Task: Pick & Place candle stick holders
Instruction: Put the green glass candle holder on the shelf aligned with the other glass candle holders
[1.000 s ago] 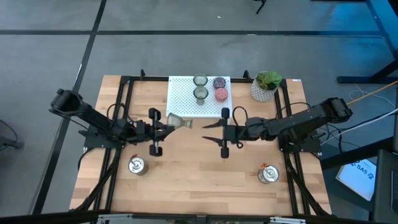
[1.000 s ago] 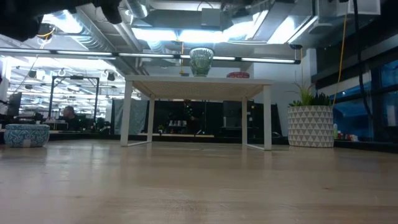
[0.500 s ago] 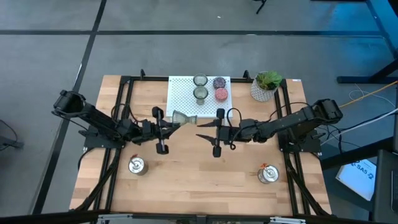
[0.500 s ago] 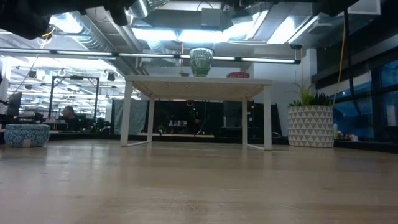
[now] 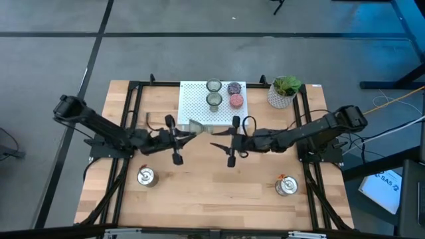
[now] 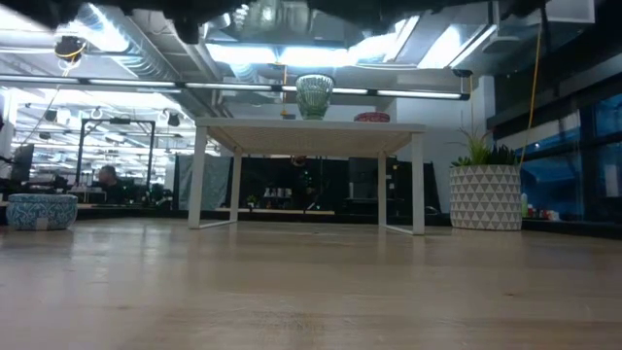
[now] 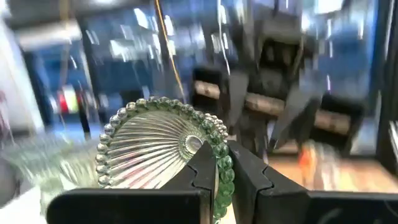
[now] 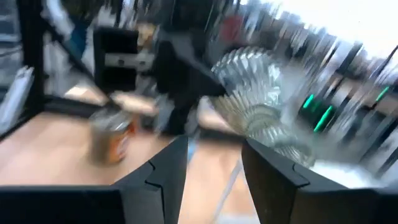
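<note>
My left gripper [image 5: 188, 135] is shut on an olive-clear glass cup [image 5: 198, 126] with a beaded rim, held in the air at the near edge of the white perforated rack [image 5: 192, 99]. My right gripper [image 5: 216, 139] is open and empty, just right of the cup, facing it [image 8: 255, 99]. Two more olive glass cups [image 5: 214, 93], a purple cup [image 5: 234, 87] and a pink cup [image 5: 236, 101] stand on the rack. Two silver cups [image 5: 145, 176] [image 5: 285, 186] stand on the table near its front. A blue cup [image 6: 41, 211] shows at the left in the low view. My left gripper pinches the cup's beaded rim [image 7: 219, 163], one finger inside the mouth and one outside. The fingers come about level from the table's left. The cup lies tipped on its side, its mouth toward my gripper and its foot toward the right arm, lifted clear.
A white pot with a green plant [image 5: 284, 91] stands right of the rack at the back. Black frame rails [image 5: 129, 113] run along both sides of the table. Bare wood [image 5: 212, 186] lies between the two silver cups.
My left gripper has gone a little toward the table's right with the glass cup, bringing it over the rack's near edge. My right gripper has gone a little toward the left, nearer the cup, and stays open.
</note>
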You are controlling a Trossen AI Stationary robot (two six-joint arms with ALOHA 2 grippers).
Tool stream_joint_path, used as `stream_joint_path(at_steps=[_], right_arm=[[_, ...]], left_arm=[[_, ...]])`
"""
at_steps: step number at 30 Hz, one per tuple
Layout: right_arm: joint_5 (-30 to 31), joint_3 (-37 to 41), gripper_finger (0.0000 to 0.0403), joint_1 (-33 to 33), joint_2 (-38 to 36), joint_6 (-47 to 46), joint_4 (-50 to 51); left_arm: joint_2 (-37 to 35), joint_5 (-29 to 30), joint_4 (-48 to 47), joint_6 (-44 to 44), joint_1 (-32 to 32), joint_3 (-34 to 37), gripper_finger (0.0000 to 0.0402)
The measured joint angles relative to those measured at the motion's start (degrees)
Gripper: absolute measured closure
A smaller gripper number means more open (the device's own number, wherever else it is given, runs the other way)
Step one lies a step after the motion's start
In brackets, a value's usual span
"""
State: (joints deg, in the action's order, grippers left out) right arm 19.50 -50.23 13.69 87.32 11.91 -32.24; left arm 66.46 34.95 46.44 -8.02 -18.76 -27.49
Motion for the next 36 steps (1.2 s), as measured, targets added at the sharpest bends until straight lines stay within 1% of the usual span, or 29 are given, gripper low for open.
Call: stream_joint_path(at_steps=[3, 5, 7, 9, 12, 14, 17, 22, 24, 27, 30, 36], right_arm=[[-4.3, -5.5, 0.0247, -0.9, -0.8, -6.9, 17.1], [-7.0, -9.3, 0.0247, -1.1, -0.6, -7.9, 26.9], [-9.1, -12.5, 0.0247, -1.1, -0.2, -6.4, 33.2], [-11.6, -14.9, 0.0247, -0.7, -0.2, -3.2, 36.4], [-16.5, -18.3, 0.0247, -0.7, -0.2, 1.1, 40.8], [-19.5, -20.7, 0.0247, -1.2, -0.2, 2.6, 44.0], [-24.8, -23.2, 0.0247, -2.0, 0.1, 4.1, 46.4], [-33.6, -24.1, 0.0247, -2.4, 0.2, 6.8, 46.6], [-35.5, -24.1, 0.0247, -2.4, 0.2, 7.1, 46.4], [-36.0, -24.1, 0.0247, -2.4, 0.8, 8.1, 45.0], [-37.7, -24.1, 0.0247, -2.1, 2.1, 8.5, 43.9], [-46.5, -24.1, 0.0247, -2.1, 4.8, 9.2, 42.4]], left_arm=[[-2.3, -2.3, -25.8, 7.4, 0.3, -8.0, 0.0384], [-2.4, -4.7, -38.7, 11.0, 0.6, -13.3, 0.0384], [-1.5, -9.2, -47.4, 12.5, 0.8, -18.3, 0.0384], [-0.3, -14.8, -55.3, 12.7, 1.2, -22.6, 0.0384], [1.9, -23.4, -62.7, 11.9, 1.8, -27.8, 0.0384], [3.5, -27.9, -64.6, 9.0, 2.0, -30.5, 0.0384], [6.2, -33.4, -66.3, 5.0, 2.0, -33.2, 0.0384], [9.5, -42.6, -64.1, -0.5, 2.0, -35.6, 0.0384], [10.7, -46.5, -61.4, -2.0, 2.0, -35.6, 0.0384], [12.2, -51.6, -56.9, -4.8, 2.0, -35.6, 0.0384], [13.7, -54.7, -53.7, -6.9, 2.4, -35.6, 0.0384], [15.3, -58.3, -52.1, -8.0, 4.7, -35.6, 0.0384]])
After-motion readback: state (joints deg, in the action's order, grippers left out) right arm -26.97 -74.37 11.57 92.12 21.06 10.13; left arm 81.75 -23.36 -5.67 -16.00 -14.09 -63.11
